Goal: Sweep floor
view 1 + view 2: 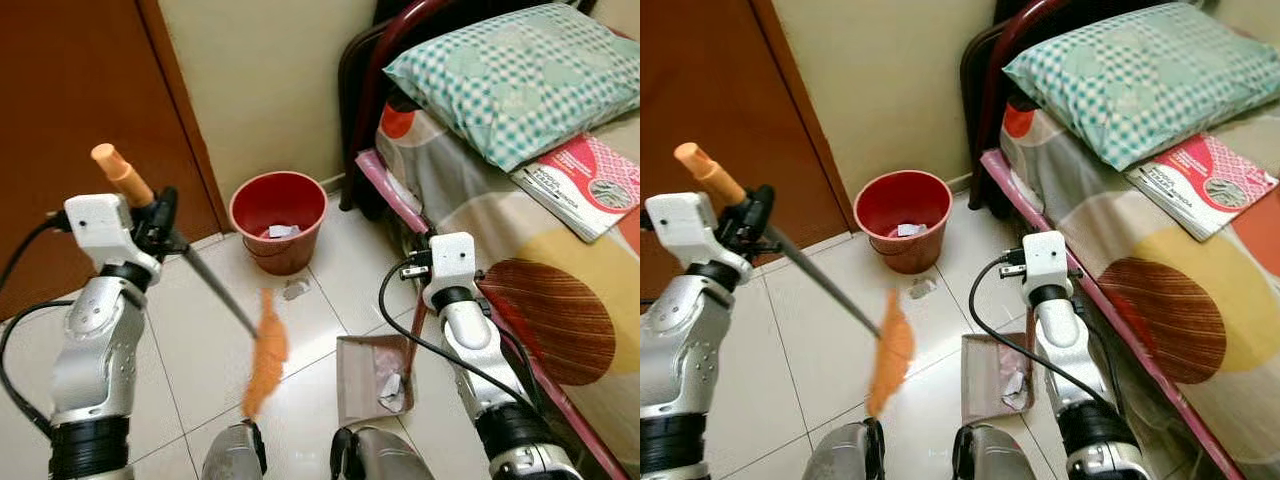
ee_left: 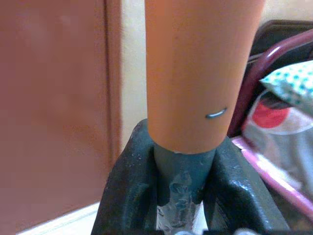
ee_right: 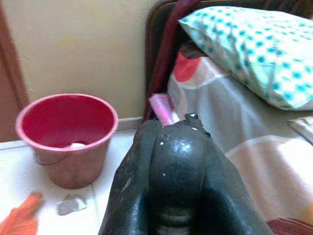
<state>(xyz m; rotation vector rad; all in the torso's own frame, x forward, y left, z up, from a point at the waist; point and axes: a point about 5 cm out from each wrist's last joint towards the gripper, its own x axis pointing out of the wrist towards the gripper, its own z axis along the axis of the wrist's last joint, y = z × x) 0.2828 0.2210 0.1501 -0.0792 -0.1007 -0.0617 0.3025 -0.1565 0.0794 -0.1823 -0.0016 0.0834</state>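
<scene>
My left gripper [image 1: 162,226] is shut on the broom's dark shaft, just below its orange handle end [image 1: 120,170]. The shaft slants down to the orange bristles [image 1: 268,350], which hang blurred over the tiles left of the dustpan. The brown dustpan [image 1: 370,375] rests on the floor by my feet and holds paper scraps [image 1: 390,385]. My right gripper [image 1: 418,272] is shut on the dustpan's upright handle [image 1: 414,330]. A grey scrap [image 1: 295,290] lies on the tiles in front of the bucket. In the left wrist view the fingers [image 2: 132,186] clamp the shaft.
A red bucket [image 1: 278,215] with paper inside stands against the wall. The bed [image 1: 560,300] with its pink rail, a checked pillow [image 1: 500,70] and a red magazine [image 1: 585,185] runs along my right. A brown door [image 1: 80,100] is on my left.
</scene>
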